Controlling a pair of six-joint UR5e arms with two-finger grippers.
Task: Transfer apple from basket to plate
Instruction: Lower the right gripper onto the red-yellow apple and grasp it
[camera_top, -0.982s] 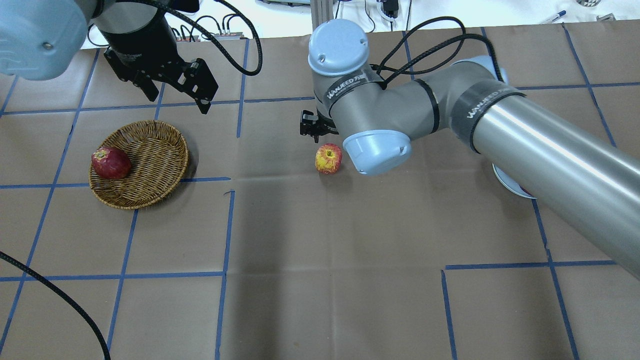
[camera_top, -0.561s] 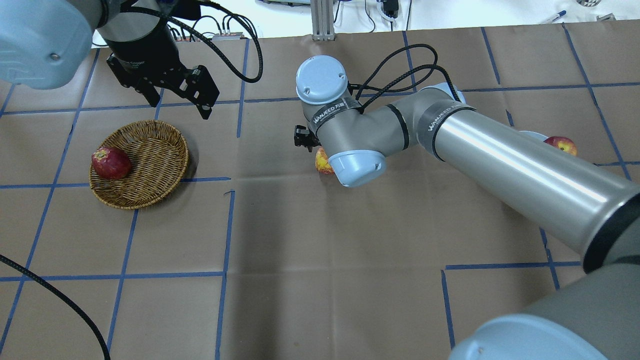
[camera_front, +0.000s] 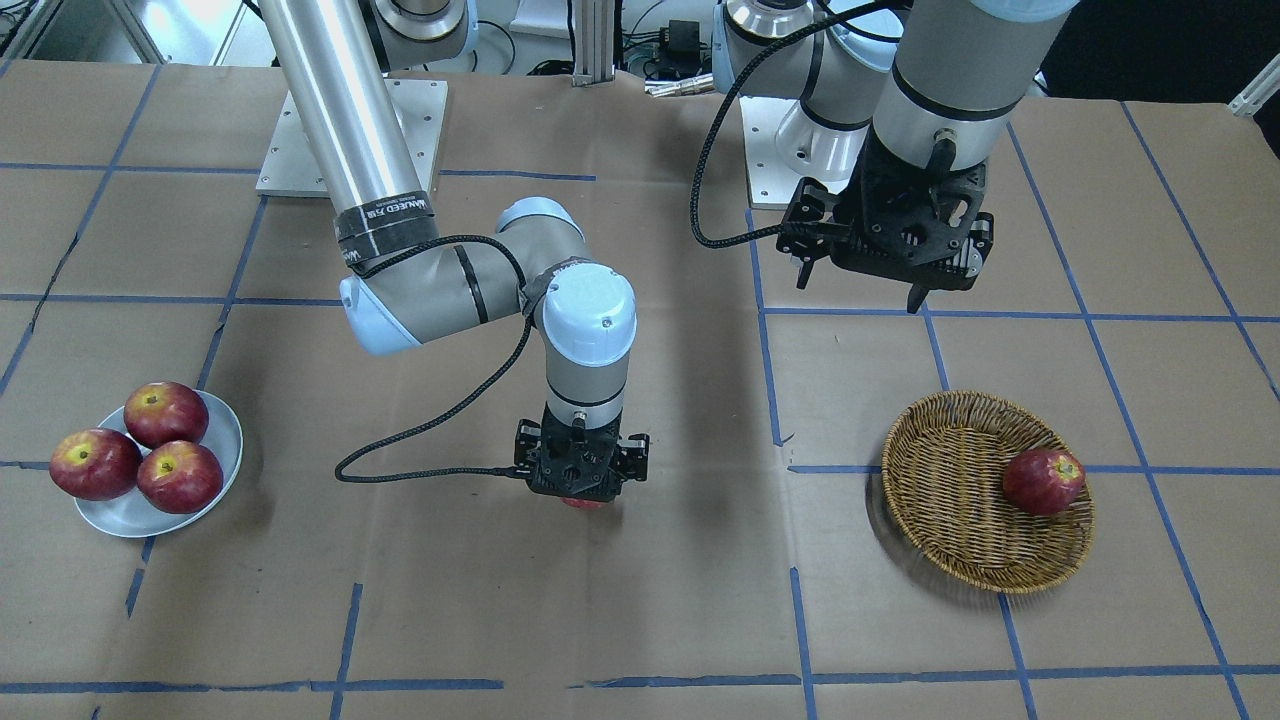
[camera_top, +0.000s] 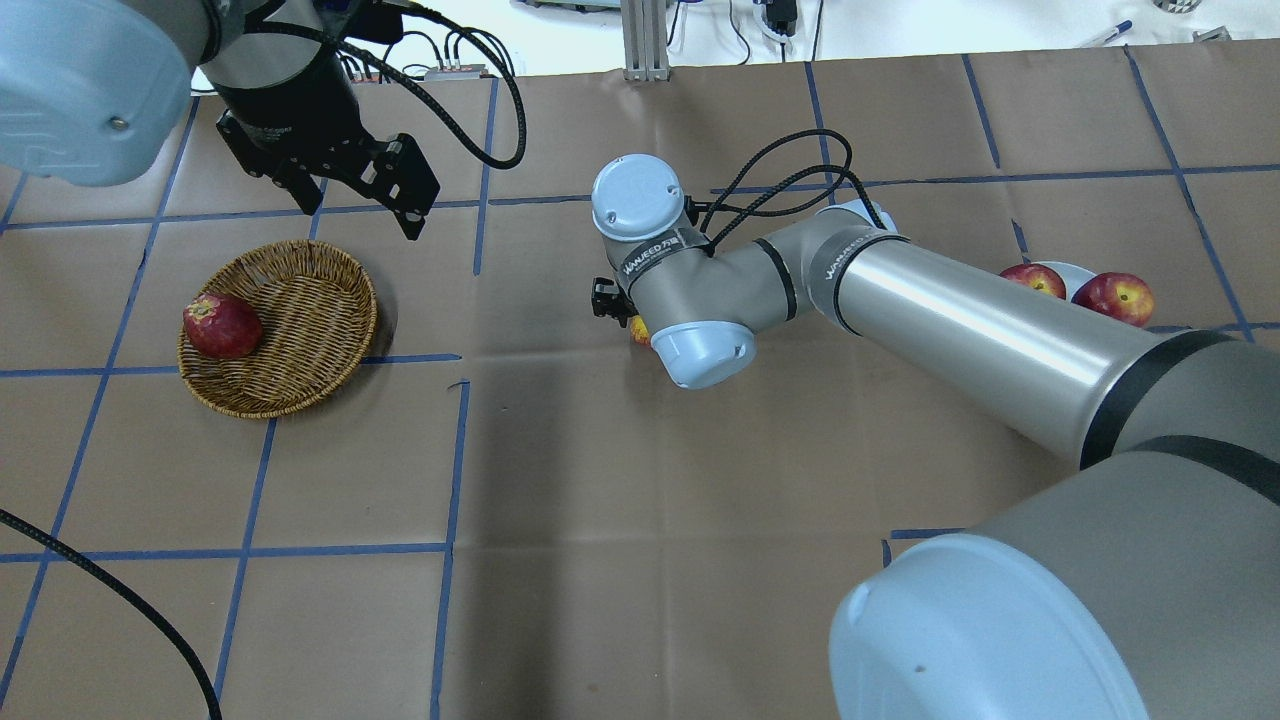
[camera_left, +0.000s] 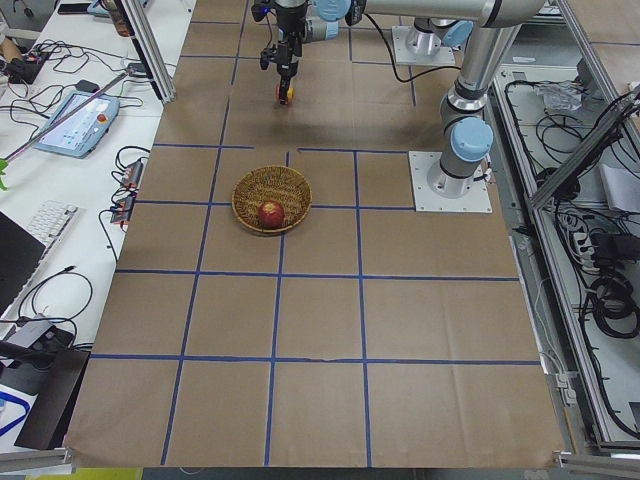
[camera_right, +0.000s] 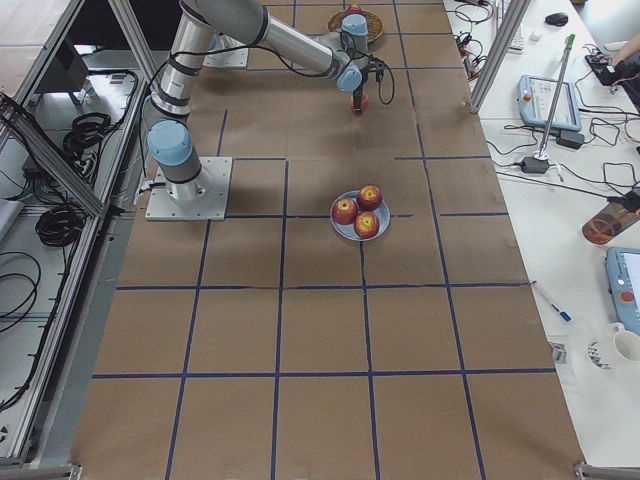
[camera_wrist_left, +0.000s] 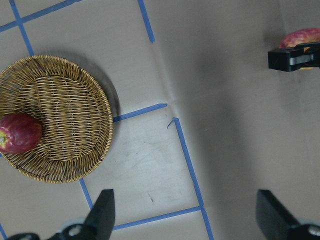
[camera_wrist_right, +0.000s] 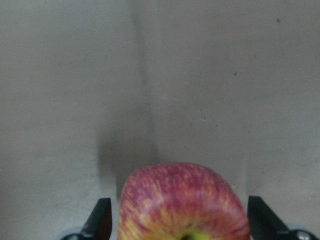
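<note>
The pale pinkish-red apple (camera_wrist_right: 182, 200) with a yellow stem patch sits on the paper-covered table, mid-table, outside the basket. It also shows in the front view (camera_front: 585, 502) and the overhead view (camera_top: 639, 331). My right gripper (camera_front: 583, 485) is open, straddling the apple, one finger (camera_wrist_right: 101, 218) on each side with small gaps. My left gripper (camera_top: 358, 215) is open and empty, raised beyond the wicker basket (camera_top: 310, 300). The pale plate (camera_front: 228, 440) lies far on the robot's right.
One dark red apple (camera_top: 221, 326) lies in the basket at its left rim. Three dark red apples (camera_front: 140, 450) fill the plate. Blue tape lines cross the brown paper. My right arm stretches over the table between the apple and the plate.
My right arm has come down and shifted slightly left over the pale apple, now mostly hiding it from overhead. My left gripper stays near the basket's far side.
</note>
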